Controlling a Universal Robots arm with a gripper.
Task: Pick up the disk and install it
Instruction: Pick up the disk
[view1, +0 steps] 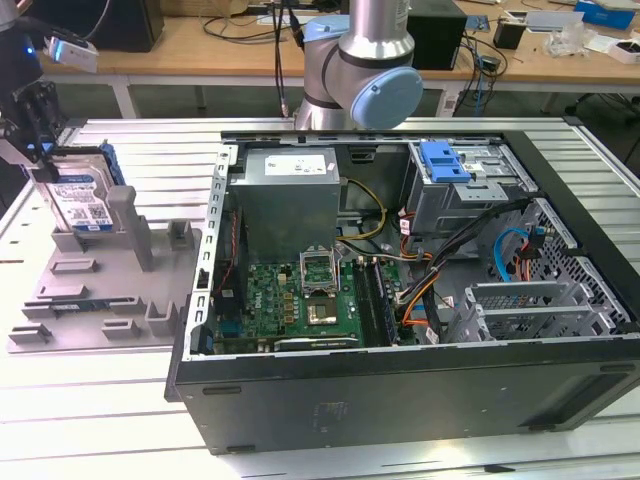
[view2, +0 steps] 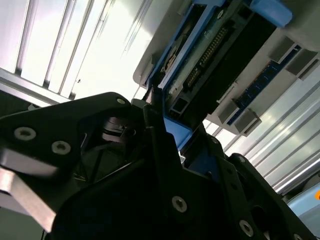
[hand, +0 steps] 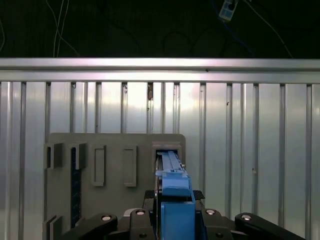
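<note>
Your gripper (hand: 175, 215) is opening around the disk (view1: 82, 200): in the first wrist view its black fingers (hand: 140, 220) sit close to both sides of the blue caddy frame. The jaws are at the disk's upper edge.

The disk stands upright on its edge in a slot of the grey fixture (view1: 100, 300), at the fixture's far edge in the exterior view. The fixture lies on the slotted metal table (view1: 90, 420) near the edge at the exterior view's left, beside the open computer case (view1: 400, 400).

Treat the disk as a stiff, fairly dense slab, not a light one. Its metal body looks smooth and likely slippery, so the plastic caddy is probably the better surface for you to grip. The drive itself is likely sensitive to knocks, and the connector pins seen along one end in the second wrist view look easy to damage. With a grip high on one edge, most of the weight hangs below the jaws. Expect it to want to swing if you tilt it.

By count you have one disk, one gripper, one fixture with several slots, and one computer case. Inside the case are two drive cages, one with a blue bracket (view1: 445, 160) on top.
</note>
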